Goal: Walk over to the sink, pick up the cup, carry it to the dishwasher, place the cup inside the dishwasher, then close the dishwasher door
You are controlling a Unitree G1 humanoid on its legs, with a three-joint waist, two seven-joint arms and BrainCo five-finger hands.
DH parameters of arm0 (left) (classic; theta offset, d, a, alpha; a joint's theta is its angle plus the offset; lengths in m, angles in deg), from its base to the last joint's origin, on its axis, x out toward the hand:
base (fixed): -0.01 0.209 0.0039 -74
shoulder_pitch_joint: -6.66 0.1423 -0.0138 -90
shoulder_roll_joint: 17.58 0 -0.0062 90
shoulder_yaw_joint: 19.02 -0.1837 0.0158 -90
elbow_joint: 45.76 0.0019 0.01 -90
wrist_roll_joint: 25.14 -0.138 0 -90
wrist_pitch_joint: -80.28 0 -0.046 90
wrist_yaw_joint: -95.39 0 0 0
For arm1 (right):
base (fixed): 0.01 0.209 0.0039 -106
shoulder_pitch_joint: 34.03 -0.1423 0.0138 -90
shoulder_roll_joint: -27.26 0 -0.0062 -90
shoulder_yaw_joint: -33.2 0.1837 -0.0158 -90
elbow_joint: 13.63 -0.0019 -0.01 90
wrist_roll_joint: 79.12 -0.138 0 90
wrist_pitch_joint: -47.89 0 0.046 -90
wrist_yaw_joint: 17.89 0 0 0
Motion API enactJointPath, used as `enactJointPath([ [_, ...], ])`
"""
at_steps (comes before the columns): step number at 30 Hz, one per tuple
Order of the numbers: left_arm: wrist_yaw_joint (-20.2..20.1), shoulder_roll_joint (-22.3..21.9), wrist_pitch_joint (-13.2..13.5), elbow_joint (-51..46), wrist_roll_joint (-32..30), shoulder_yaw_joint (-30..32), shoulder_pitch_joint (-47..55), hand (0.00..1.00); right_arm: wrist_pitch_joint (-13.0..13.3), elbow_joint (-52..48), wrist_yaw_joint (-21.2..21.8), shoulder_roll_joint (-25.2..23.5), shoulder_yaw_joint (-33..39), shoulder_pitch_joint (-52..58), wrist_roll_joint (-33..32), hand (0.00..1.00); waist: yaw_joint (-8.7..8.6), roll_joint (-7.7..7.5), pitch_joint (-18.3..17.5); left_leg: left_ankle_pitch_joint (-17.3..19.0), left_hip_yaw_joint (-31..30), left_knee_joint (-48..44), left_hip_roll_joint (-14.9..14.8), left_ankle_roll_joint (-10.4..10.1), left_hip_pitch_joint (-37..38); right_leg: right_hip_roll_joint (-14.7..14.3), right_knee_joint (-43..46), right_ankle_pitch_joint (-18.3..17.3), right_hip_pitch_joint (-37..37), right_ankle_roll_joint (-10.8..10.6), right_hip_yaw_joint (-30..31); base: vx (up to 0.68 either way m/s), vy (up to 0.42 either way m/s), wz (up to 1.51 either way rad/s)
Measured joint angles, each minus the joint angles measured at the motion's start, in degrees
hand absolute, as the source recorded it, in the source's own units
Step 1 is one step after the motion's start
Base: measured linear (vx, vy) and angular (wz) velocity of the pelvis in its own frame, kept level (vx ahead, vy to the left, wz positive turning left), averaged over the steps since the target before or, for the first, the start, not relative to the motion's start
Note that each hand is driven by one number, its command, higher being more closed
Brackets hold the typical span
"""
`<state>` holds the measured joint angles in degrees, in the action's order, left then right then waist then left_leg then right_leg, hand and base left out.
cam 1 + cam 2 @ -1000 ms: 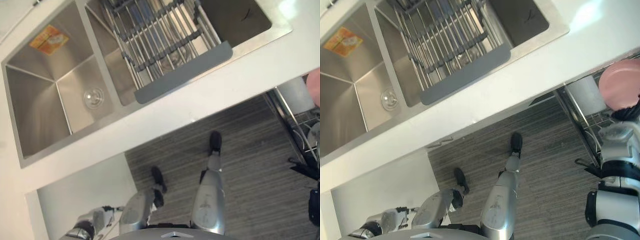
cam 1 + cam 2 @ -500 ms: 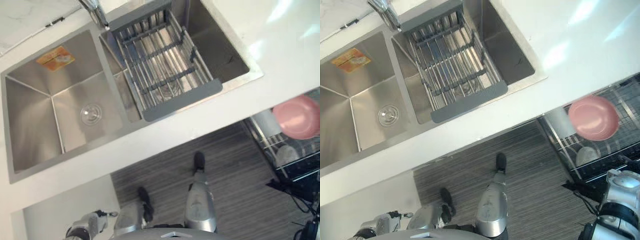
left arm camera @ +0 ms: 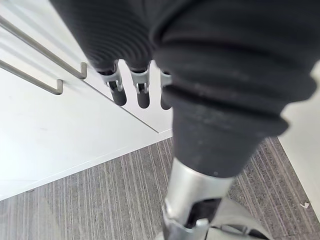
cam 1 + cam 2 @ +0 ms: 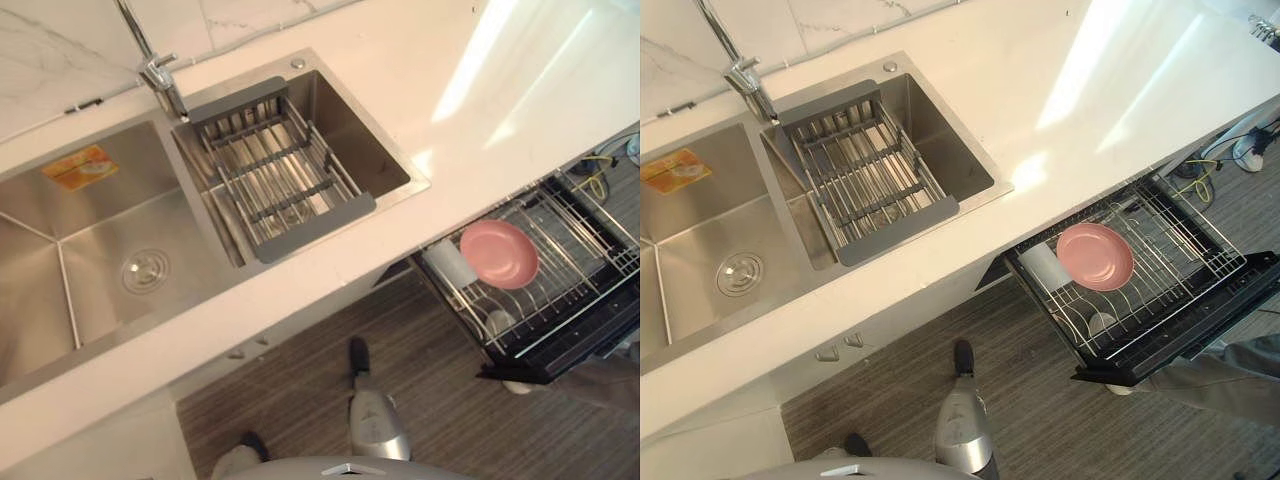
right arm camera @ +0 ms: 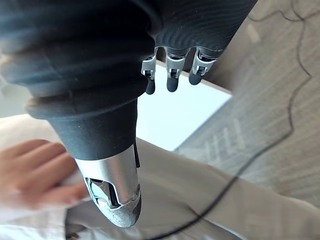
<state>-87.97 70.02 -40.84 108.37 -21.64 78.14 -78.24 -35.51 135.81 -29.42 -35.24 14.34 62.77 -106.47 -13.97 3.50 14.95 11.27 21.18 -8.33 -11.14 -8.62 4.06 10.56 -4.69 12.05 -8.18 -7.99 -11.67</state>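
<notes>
The steel double sink (image 4: 90, 250) is set in the white counter, with a grey drainer rack (image 4: 275, 180) across its right basin; I see no cup in either basin. At the right the dishwasher's wire rack (image 4: 1170, 235) is pulled out over the open dark door (image 4: 1200, 325). It carries a pink plate (image 4: 1095, 257), with a white cup-like cylinder (image 4: 1045, 266) lying beside it. My left hand (image 3: 142, 92) hangs with straight fingers, holding nothing, in front of a white cabinet. My right hand (image 5: 171, 77) is held nearly level, empty, above the floor.
A tap (image 4: 160, 80) stands behind the sink. Metal handles (image 3: 60, 85) stick out of the cabinet front by my left hand. A person's hand (image 5: 30, 170) and grey trouser leg (image 4: 1230, 375) are close to my right hand, beside the dishwasher door.
The head camera has swung up and to the right: the whole sink, more counter and the open dishwasher rack have come into view. The arms seen at the lower corners have left the eye views.
</notes>
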Motion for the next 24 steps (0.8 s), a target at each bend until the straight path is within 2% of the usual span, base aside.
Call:
enactJointPath([
  [1,-0.5,0.0,-0.5,0.0,0.3,0.1,0.3,0.00,0.0,0.0,0.1,-0.8,-0.8,-0.3,-0.2,0.00,0.10,0.28,-0.2,0.2,0.1,-0.3,0.0,0.0,0.0,0.0,0.0,0.1,0.0,0.0,0.1,-0.04,0.003,-0.10],
  [2,-1.0,0.0,-1.6,0.1,2.2,0.7,1.4,0.00,0.4,-0.3,0.6,-2.8,-2.6,-1.6,-1.3,0.00,0.47,1.18,-0.6,0.3,0.4,-0.5,0.0,0.1,0.0,0.1,0.0,0.4,-0.1,0.0,0.2,-0.03,-0.011,-0.08],
  [4,-0.4,-0.1,-1.6,0.3,5.5,1.8,2.4,0.00,0.5,-0.4,0.9,-4.8,-4.7,-3.7,-2.1,0.00,0.81,1.76,-0.5,0.2,0.5,-0.5,0.0,0.1,0.0,0.1,0.0,1.0,-0.3,0.2,0.3,-0.01,-0.010,-0.04],
  [7,-0.5,-1.3,3.4,0.7,6.3,1.8,2.8,0.00,0.8,-2.7,0.9,-8.5,-8.0,-7.2,-4.8,0.00,2.41,3.29,-0.1,-0.5,0.5,-0.5,0.1,-0.1,-1.3,0.2,0.0,1.6,-1.7,0.9,0.4,-0.01,-0.027,0.00],
  [9,-1.3,-2.8,5.3,0.6,6.3,1.8,2.5,0.00,2.1,-5.9,1.0,-10.7,-8.8,-8.8,-6.5,0.00,3.21,4.30,0.6,-0.9,0.4,-0.6,0.2,-0.5,-1.3,0.2,0.0,1.5,-1.7,0.7,0.4,-0.01,-0.039,0.03],
  [13,-2.0,-5.0,6.4,0.5,6.3,1.4,2.3,0.00,3.8,-7.3,1.0,-12.1,-13.1,-11.2,-8.4,0.00,3.65,6.36,1.8,-1.5,-0.9,-0.6,0.9,-0.2,-2.1,1.2,0.0,1.0,-1.6,0.1,-0.8,-0.01,-0.011,0.16],
  [17,-1.6,-5.1,6.6,0.5,6.3,1.2,2.3,0.00,4.8,-9.7,0.9,-12.7,-16.3,-12.6,-8.9,0.00,4.42,7.38,2.9,-2.2,-1.6,-0.6,1.8,0.4,-3.1,2.4,0.0,0.8,-1.6,-0.2,-2.0,-0.02,-0.004,0.17],
  [19,-1.0,-5.1,6.7,0.5,6.3,1.2,2.4,0.00,4.9,-9.7,0.9,-12.7,-17.3,-13.4,-9.1,0.00,4.71,7.40,3.2,-2.3,-1.8,-0.6,2.0,0.4,-3.2,2.6,0.0,0.8,-1.6,-0.2,-2.1,-0.02,-0.004,0.13],
  [22,-0.5,-5.2,7.2,0.5,6.2,1.2,2.4,0.00,5.8,-11.1,0.4,-12.5,-19.1,-13.8,-12.7,0.00,4.70,7.44,4.1,-2.4,-2.5,-0.8,2.5,0.6,-3.8,3.4,0.0,0.8,-1.6,-0.2,-3.0,-0.02,-0.003,0.12],
  [24,-0.5,-5.2,7.7,0.5,5.1,1.2,2.4,0.00,6.3,-11.5,1.5,-12.0,-19.5,-14.1,-14.0,0.00,4.65,7.79,5.1,-2.4,-2.5,-0.8,2.7,0.7,-4.0,3.6,0.0,0.8,-1.7,-0.2,-3.1,-0.01,-0.002,0.02],
])
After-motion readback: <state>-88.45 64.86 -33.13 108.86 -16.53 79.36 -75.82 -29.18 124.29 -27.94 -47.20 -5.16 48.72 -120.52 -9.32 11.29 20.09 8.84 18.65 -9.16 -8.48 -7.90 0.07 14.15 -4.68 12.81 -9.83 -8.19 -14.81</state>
